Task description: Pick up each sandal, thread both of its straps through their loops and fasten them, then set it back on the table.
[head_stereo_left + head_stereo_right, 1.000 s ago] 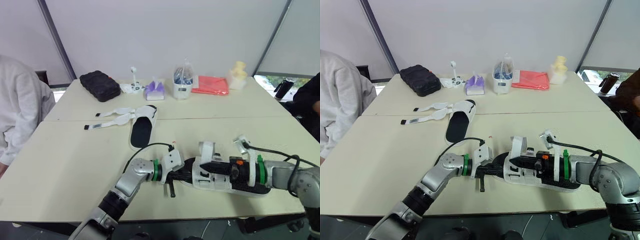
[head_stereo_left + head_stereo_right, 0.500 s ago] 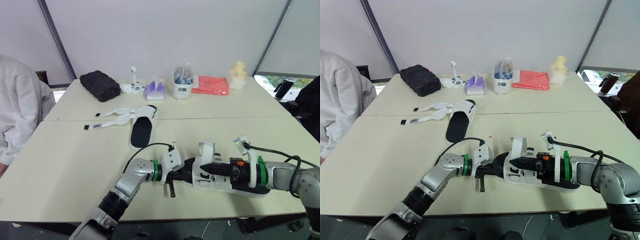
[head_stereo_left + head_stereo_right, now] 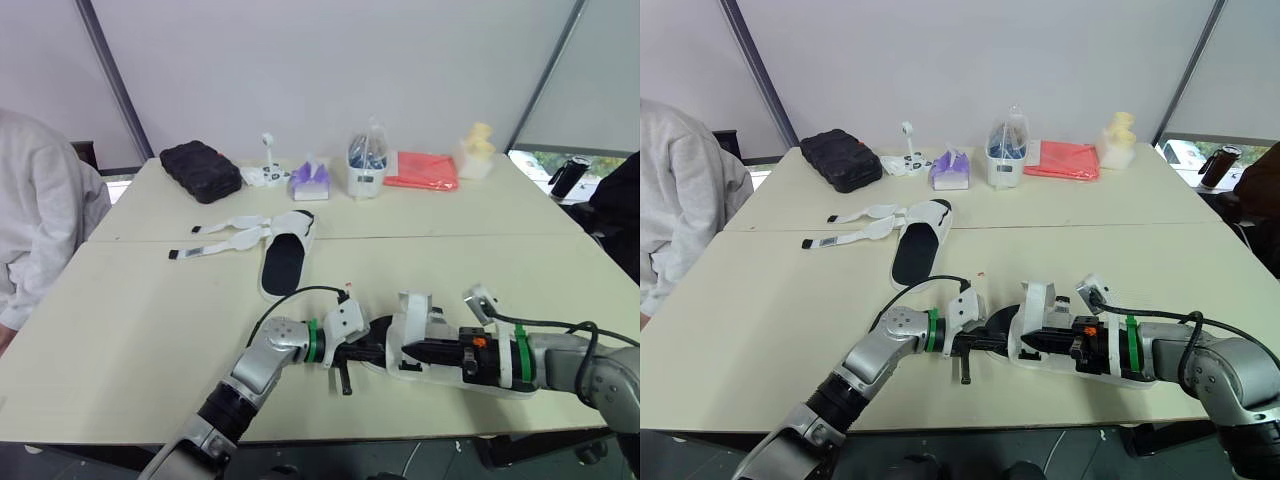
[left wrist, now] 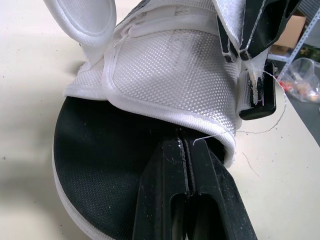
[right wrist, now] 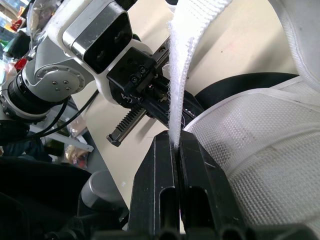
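2 sandals on the worktop (image 3: 130,330), and by our read neither is fastened yet. We are working the near sandal (image 3: 445,365), which is lying by the front edge between both arms.

Left hand (image 3: 372,351) is clamping it with fingers together at the end nearer that arm, where the white mesh upper meets the black sole. Right hand (image 3: 408,350) is pinching 1 white strap (image 5: 187,55) with fingers closed on it, and the strap is running up and away from the fingertips.

We are judging this as mid-thread on strap 1 of 2. We cannot tell whether it is through its loop.

Far sandal (image 3: 285,262) is sitting by the worktop seam, well apart from both hands, with its 2 straps (image 3: 225,232) splayed flat to the left. That one is all ahead of us: pick up, 2 threads, 2 fastenings, set down.

Head views are giving us the layout, meaning both sandals and the arms meeting over the near one, but they are not resolving the grips. Left wrist view is showing the fingers shut on the upper's hem. Right wrist view is showing the strap squeezed between the fingers, with the left hand's housing just behind it.
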